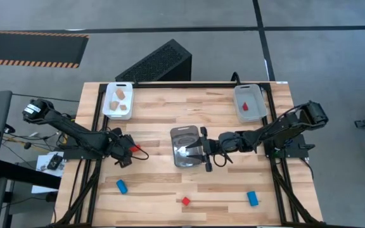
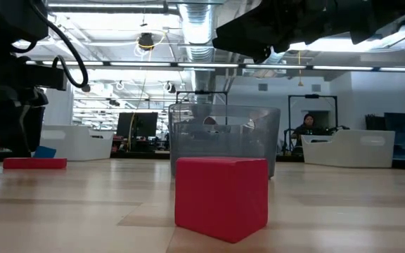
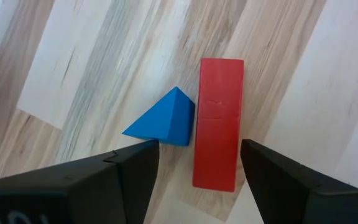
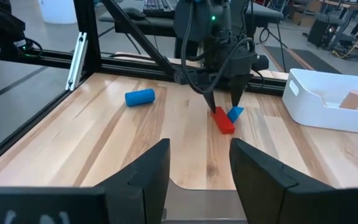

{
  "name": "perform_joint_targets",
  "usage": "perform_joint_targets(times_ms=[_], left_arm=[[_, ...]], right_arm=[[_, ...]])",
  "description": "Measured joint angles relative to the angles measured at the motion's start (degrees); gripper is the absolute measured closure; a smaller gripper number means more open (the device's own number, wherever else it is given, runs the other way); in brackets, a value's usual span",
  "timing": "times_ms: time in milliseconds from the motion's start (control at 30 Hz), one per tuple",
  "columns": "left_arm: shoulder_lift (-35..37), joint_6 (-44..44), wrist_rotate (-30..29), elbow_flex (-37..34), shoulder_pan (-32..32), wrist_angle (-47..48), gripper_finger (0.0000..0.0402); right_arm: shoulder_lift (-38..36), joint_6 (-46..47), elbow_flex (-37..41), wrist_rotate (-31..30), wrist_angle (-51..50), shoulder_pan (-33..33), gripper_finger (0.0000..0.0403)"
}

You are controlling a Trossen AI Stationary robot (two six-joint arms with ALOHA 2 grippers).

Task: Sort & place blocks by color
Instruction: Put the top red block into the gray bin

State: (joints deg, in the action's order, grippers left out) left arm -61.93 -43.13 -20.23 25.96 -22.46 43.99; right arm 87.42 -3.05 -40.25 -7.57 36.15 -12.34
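Left wrist view: my left gripper (image 3: 194, 163), fingers spread wide, straddles the long red block (image 3: 218, 123) beside a blue wedge (image 3: 165, 118); closing squarely comes next, while my right gripper (image 4: 199, 163) waits open-fingered over the clear tray (image 1: 187, 147).

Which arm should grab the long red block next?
Left. The left hand hangs right over the long red block, fingers open astride it, with the blue wedge touching alongside. The right hand sits at the clear tray, farther away.

No readable text, labels, brands, numbers or signs are found on anything in any view.
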Motion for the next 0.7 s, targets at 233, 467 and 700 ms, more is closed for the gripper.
perform_joint_targets(times_ms=[233,467,700], left_arm=[[0.02,-0.65,-1.67,-1.89,-0.02,-2.74,0.0192],[0.13,-1.09,-0.9,-6.1,-0.04,-7.78,0.0192],[0.08,-0.55,0.05,-6.1,-0.04,-8.02,0.0227]], right_arm=[[0.0,0.04,0.0,0.02,0.01,0.0,0.0213],[0.0,0.07,0.0,0.02,-0.17,-0.83,0.0215],[0.0,0.07,0.0,0.14,-0.18,-0.22,0.0214]])
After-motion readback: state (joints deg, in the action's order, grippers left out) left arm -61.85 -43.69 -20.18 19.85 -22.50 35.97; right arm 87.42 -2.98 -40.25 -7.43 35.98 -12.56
